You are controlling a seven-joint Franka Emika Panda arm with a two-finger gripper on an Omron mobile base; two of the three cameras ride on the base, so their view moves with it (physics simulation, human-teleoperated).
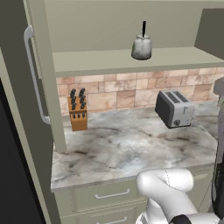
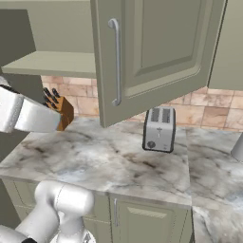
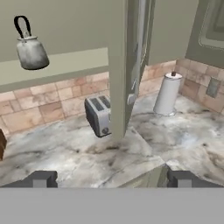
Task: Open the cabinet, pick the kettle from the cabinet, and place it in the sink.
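kettle (image 1: 141,47) on shelf inside open cabinet (image 1: 131,30), toaster (image 1: 174,108) on counter (image 1: 127,144) at its 5 o'clock, knife block (image 1: 78,110) at toaster's 9 o'clock against wall, drawers (image 1: 109,194) under counter edge

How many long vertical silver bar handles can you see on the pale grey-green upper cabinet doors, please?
2. One long silver bar handle is on the door swung open at the far left; the other handle is on the open door above the toaster. More may be out of view.
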